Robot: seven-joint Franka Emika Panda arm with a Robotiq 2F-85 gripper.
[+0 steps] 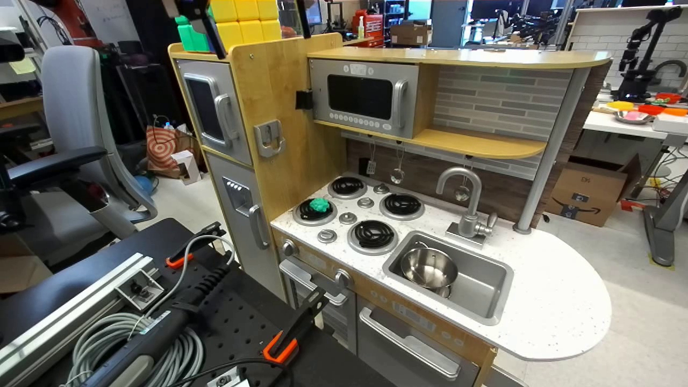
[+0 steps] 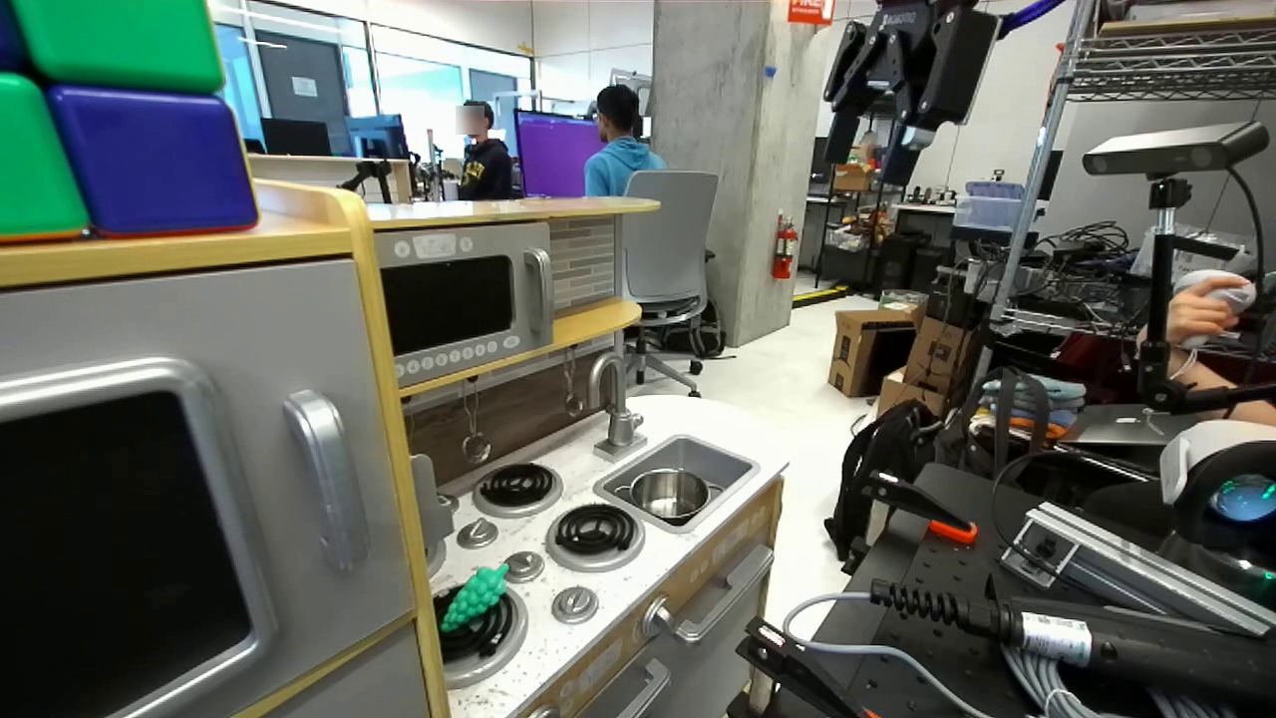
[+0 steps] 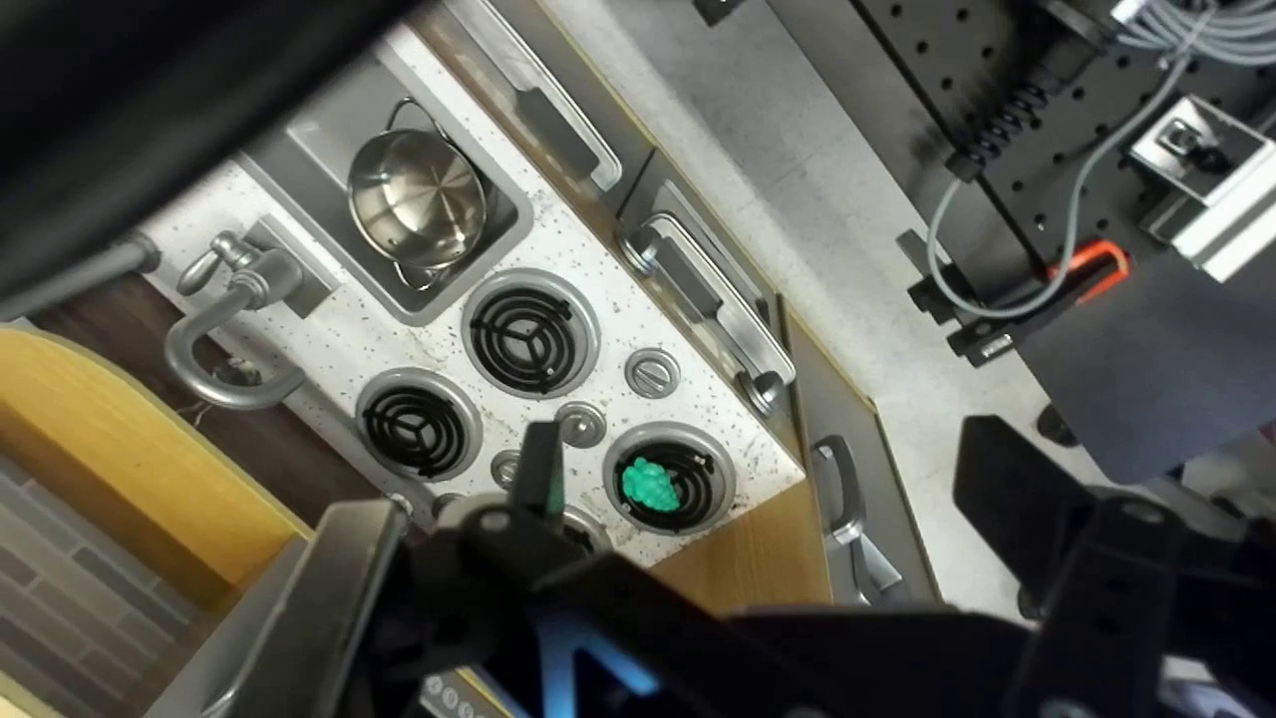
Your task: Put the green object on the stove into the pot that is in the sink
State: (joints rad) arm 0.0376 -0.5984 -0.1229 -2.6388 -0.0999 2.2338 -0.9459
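I see open air above the green object and pot, tall cabinet beside one, faucet near the other.

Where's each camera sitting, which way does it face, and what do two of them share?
Wrist view: above, facing down on stove and sink; open pincer at bottom.
An exterior view: raised, in front of the counter, facing down across it; pincer fingers at top.
An exterior view: beside the tall cabinet, facing along the counter; pincer upper right, person's hand far right.
Both exterior views: green object on the stove, pot in the sink.
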